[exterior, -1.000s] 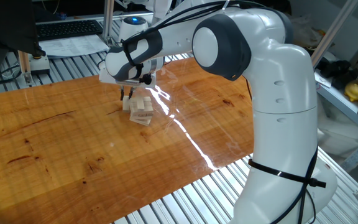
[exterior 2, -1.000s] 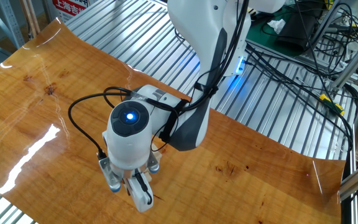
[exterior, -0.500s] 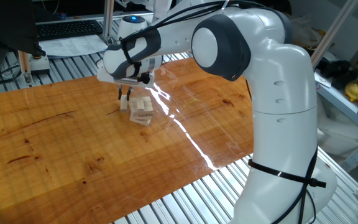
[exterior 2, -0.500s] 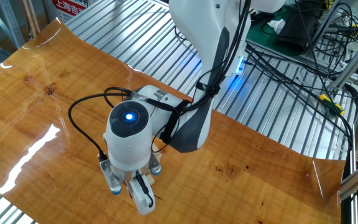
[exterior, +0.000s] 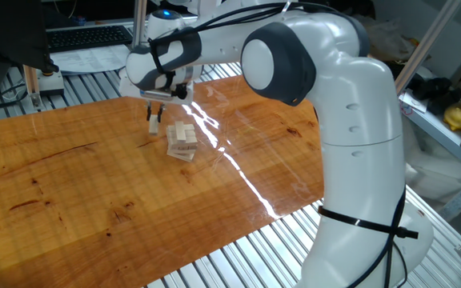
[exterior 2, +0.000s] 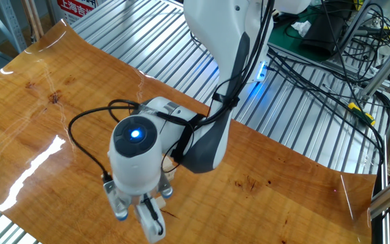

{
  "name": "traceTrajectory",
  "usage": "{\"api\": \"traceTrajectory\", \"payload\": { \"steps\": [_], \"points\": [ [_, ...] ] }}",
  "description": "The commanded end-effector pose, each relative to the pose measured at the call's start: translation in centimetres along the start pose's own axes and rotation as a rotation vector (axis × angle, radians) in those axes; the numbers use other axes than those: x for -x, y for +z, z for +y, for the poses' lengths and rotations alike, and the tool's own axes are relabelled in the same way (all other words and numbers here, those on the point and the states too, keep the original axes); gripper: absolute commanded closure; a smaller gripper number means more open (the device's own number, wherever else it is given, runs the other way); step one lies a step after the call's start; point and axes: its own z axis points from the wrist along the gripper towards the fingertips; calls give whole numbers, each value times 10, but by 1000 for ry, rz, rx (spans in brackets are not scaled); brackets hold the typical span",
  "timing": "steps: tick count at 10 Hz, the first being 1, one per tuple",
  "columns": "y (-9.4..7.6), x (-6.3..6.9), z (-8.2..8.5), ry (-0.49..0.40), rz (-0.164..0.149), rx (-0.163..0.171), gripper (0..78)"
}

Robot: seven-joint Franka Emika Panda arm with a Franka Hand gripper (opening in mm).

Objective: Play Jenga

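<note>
One small Jenga tower (exterior: pixel 182 142) of pale crossed blocks stands on the wooden tabletop (exterior: pixel 94 184), near its far edge. The end effector (exterior: pixel 154 120) hangs just beside the tower, clamped on a single pale block (exterior: pixel 154 126) held upright above the wood.

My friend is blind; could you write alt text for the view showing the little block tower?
A white robot arm's pincer hangs just left of a small tower of pale wooden blocks on a glossy orange-brown wooden tabletop, holding one pale wooden block.
</note>
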Motion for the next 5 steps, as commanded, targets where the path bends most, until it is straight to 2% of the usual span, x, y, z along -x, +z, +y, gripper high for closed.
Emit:
{"api": "traceTrajectory", "payload": {
  "steps": [1,5],
  "points": [
    [-10,20,8,-25,0,-9,764],
    [-8,23,7,-73,-5,-18,764]
  ]
}}
